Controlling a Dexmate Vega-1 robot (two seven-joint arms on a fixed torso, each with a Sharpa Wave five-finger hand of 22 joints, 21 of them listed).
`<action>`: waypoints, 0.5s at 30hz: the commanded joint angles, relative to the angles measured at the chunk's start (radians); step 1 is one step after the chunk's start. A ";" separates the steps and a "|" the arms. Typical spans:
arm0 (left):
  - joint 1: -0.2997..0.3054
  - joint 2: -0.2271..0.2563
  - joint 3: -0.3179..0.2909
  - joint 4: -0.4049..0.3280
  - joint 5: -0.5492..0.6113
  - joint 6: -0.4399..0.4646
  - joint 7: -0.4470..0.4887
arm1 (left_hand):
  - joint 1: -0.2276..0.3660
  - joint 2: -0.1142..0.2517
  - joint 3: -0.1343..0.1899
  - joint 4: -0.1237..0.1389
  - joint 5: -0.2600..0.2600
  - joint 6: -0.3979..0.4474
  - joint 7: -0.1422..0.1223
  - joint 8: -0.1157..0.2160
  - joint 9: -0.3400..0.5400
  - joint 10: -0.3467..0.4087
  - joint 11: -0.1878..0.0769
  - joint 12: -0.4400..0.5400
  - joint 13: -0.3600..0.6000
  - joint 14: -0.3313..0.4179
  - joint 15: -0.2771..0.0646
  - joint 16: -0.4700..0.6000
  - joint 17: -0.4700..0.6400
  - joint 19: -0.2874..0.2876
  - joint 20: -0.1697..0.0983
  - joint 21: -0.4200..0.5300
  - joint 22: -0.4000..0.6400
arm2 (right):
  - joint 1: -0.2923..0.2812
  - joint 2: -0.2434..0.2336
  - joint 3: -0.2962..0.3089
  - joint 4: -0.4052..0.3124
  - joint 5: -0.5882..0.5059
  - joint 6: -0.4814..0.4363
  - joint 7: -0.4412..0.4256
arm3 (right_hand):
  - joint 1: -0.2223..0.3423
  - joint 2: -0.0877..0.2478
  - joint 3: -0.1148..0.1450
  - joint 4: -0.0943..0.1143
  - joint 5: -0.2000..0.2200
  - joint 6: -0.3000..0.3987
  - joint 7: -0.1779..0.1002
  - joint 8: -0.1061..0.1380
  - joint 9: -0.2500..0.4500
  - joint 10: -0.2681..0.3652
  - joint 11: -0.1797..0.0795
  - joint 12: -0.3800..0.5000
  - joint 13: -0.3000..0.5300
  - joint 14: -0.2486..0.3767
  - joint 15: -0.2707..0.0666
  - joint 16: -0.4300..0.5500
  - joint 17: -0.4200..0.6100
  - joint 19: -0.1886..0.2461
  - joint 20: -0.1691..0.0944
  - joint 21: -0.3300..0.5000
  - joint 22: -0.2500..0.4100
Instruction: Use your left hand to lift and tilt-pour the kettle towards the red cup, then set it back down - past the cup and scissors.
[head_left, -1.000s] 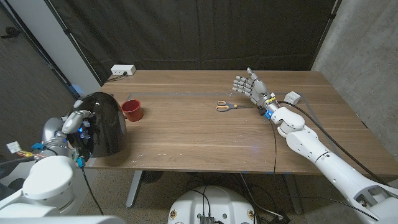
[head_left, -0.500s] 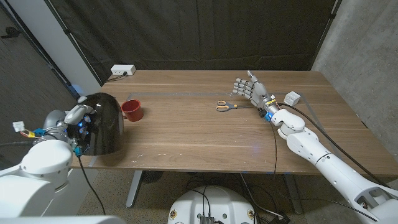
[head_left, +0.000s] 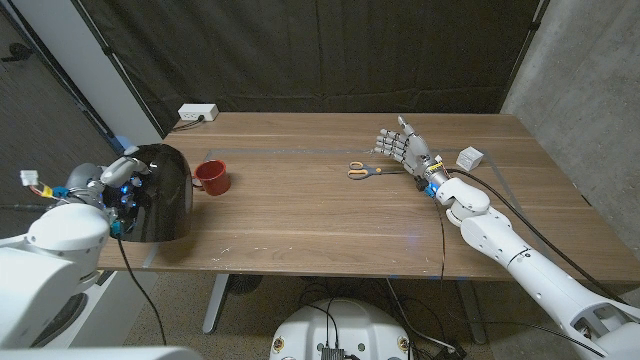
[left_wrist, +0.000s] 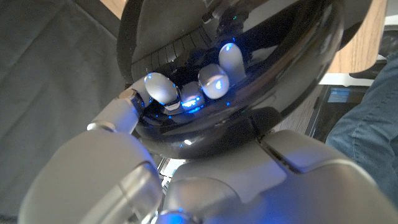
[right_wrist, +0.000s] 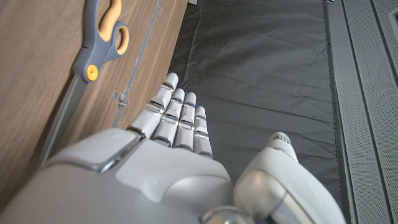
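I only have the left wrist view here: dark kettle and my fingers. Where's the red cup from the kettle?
Observer: In the head view the red cup stands just beside the kettle, on its right, toward the table's middle.
Operator: And the scissors?
Observer: The scissors lie farther right, flat on the table, next to the right hand.
Operator: Is that hand holding anything?
Observer: No, the right wrist view shows its fingers straight and apart, holding nothing.

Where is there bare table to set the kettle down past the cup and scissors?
Bare wood runs between the red cup and the orange-handled scissors, and across the near edge. Crowded spots: the left end by the black kettle, and around the right hand.
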 joint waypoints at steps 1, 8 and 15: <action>-0.090 0.124 -0.005 0.030 -0.010 0.161 -0.064 | -0.009 0.021 0.061 0.053 0.008 -0.001 0.003 0.007 0.000 0.083 -0.076 0.113 0.093 0.060 -0.056 0.002 -0.004 -0.007 -0.052 -0.002 0.002 | -0.005 -0.004 -0.005 -0.015 -0.009 -0.012 -0.015 | 0.003 0.006 -0.002 0.001 -0.002 0.002 0.003 -0.001 0.006 0.008 -0.002 -0.003 0.004 0.000 0.004 -0.006 0.003 0.007 -0.017 0.000 0.003; -0.130 0.181 0.028 0.049 -0.007 0.172 -0.091 | -0.011 0.025 0.057 0.052 0.012 -0.001 0.004 0.014 -0.014 0.087 -0.073 0.102 0.083 0.059 -0.055 0.001 -0.005 -0.009 -0.049 -0.002 0.001 | -0.015 -0.006 -0.004 -0.019 -0.011 -0.004 -0.016 | 0.003 0.006 -0.003 0.001 -0.002 0.002 0.004 -0.001 0.006 0.008 -0.003 -0.003 0.004 0.000 0.005 -0.006 0.003 0.007 -0.017 0.000 0.003; -0.159 0.206 0.049 0.059 -0.006 0.171 -0.106 | -0.013 0.026 0.056 0.052 0.014 -0.004 0.003 0.018 -0.024 0.084 -0.072 0.103 0.089 0.057 -0.054 -0.004 -0.010 -0.008 -0.051 -0.003 0.001 | -0.042 -0.015 0.008 -0.037 -0.004 0.004 -0.029 | 0.003 0.007 -0.003 0.001 -0.002 0.003 0.003 -0.001 0.006 0.008 -0.003 -0.004 0.004 0.000 0.004 -0.006 0.003 0.007 -0.017 -0.001 0.003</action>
